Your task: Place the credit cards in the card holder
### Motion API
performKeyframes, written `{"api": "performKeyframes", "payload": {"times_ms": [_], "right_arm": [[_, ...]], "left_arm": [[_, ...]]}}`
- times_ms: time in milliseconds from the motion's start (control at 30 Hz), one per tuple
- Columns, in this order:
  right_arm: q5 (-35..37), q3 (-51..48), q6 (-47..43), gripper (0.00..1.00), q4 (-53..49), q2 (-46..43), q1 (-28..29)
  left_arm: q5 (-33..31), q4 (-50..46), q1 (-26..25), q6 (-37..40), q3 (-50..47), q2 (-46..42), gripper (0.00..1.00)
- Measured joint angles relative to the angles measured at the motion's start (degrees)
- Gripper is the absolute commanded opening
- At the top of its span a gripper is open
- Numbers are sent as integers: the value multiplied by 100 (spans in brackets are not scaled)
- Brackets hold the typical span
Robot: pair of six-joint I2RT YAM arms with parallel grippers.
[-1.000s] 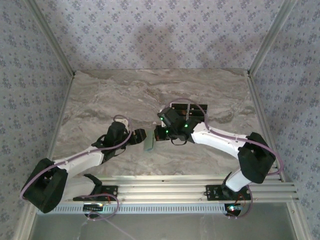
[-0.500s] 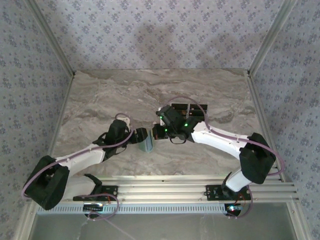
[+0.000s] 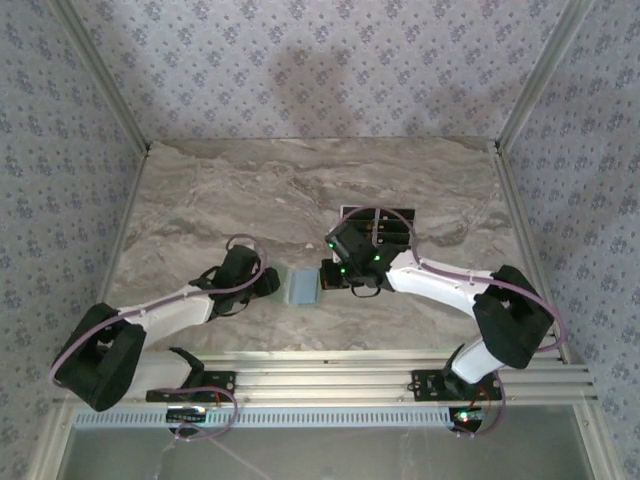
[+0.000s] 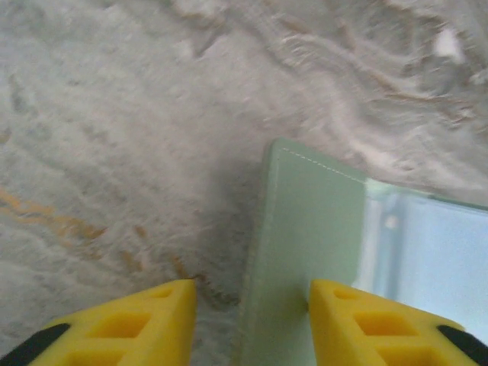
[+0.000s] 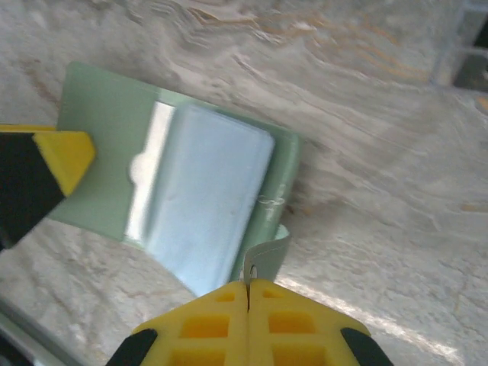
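The card holder, pale sage green with a light blue inner pocket, is open and tilted over the marble table between my two grippers. My left gripper is at its left edge. In the left wrist view the jaws stand apart astride that green edge: the right finger touches it and the left one is clear of it. My right gripper is shut on the holder's small tab. The holder's pocket spreads beyond it. The credit cards, dark rectangles, lie just behind the right arm, partly covered by its cable.
Patterned walls with metal corner posts close in the table on three sides. An aluminium rail runs along the near edge by the arm bases. The left gripper's yellow fingertip shows at the holder's far edge in the right wrist view.
The card holder, earlier held up on edge between the grippers, is now held lower, tilted over the table. The left jaws have narrowed. Both grippers shifted slightly with it.
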Motion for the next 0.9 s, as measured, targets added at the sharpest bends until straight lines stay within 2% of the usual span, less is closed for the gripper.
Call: {"api": "performKeyframes", "payload": {"times_ms": [167,300,467,533,733,900], "right_arm": [[46,-387,81,0,221,0,-157],[85,-581,129,0,343,9,-326],[90,-608,129,0,459,125,-476],[90,-608,127,0,470,173,-501],[85,-564,122,0,468,254,-516],[83,-531,118,0,472,280,-525]], "left_arm": [[-131,-249,-15,-103,168,179,38],[-168,-278,-72,-160,179,179,42],[-267,-367,-184,-251,190,55,61],[-308,-522,-199,-227,190,-98,65],[-459,-1023,-203,-33,472,-570,69],[-507,-1224,-214,214,824,-599,69]]}}
